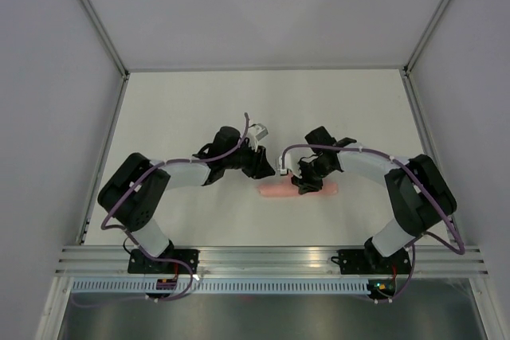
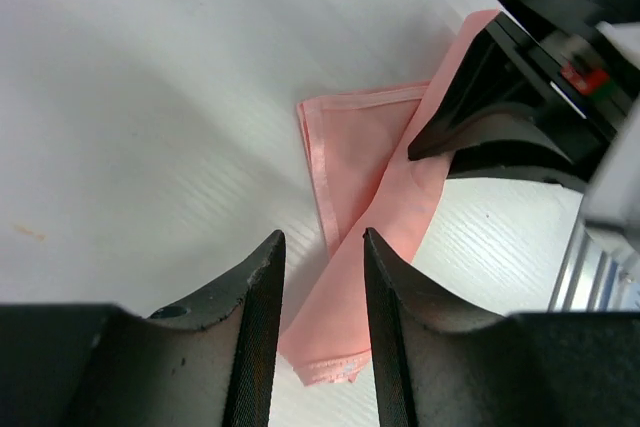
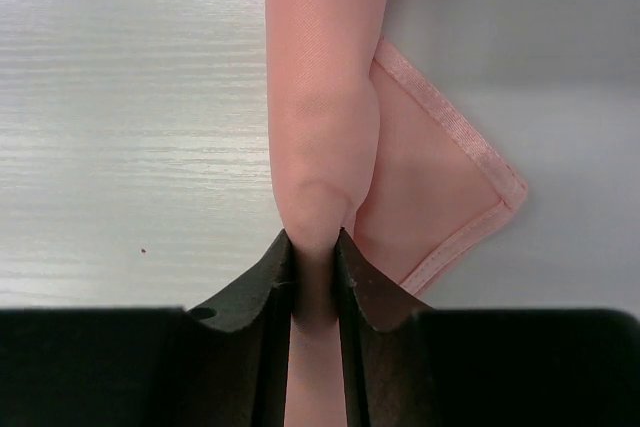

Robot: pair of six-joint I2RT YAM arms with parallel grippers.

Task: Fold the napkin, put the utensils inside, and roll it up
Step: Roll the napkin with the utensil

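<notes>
Right pincer fingers sit closest, clenched on the middle of the napkin, which lies on the desk between the 2 arms as a tight pink roll with 1 hemmed corner splayed flat beside it. That pinch probably serves to stop the roll unwinding. Left pincer is released, fingers apart over 1 end, grasping nothing; no utensils show, presumably wrapped inside.

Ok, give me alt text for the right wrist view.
The right gripper pinches a rolled pink napkin between its two black fingers. A loose hemmed corner of the napkin lies flat to the right on the white table.
</notes>
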